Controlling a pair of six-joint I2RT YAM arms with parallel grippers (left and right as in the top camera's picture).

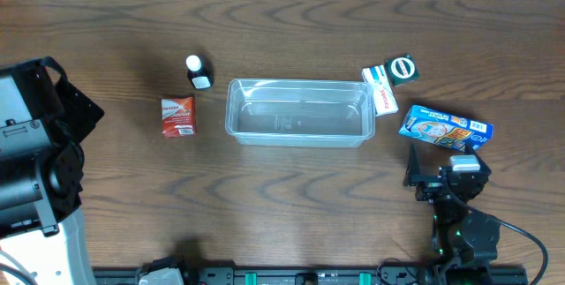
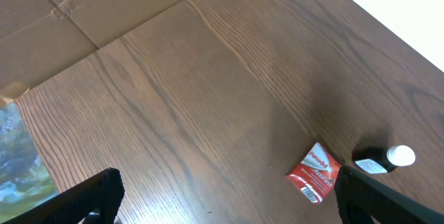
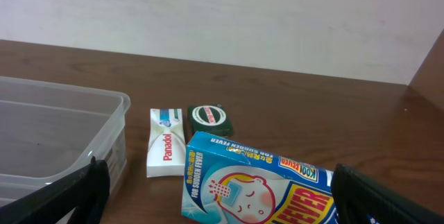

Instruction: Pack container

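Inspector: Condition of both tools?

Operator: I find the left tool [image 2: 225, 182] with its fingers set wide apart and nothing between them. The right tool [image 3: 220, 182] is the same: apart and empty.

Inspector: The container?

Operator: The container [image 1: 298, 113] stands empty on the desk [image 1: 291, 214], ahead and left of the right tool and off to the right of the left tool. I judge it sits midway so that either arm can load it.

Inspector: Stock?

Operator: A blue carton [image 1: 444, 128] lies directly ahead of the right tool, in line with its gap. A white box [image 1: 380, 90] and a dark green pack [image 1: 403, 68] lie beyond it, the box just beside the container's end. A red sachet [image 1: 178, 116] and a small bottle [image 1: 198, 71] lie ahead of the left tool, toward its right finger.

Inspector: Progress?

Operator: Nothing is packed. I judge the carton the nearest first pick.
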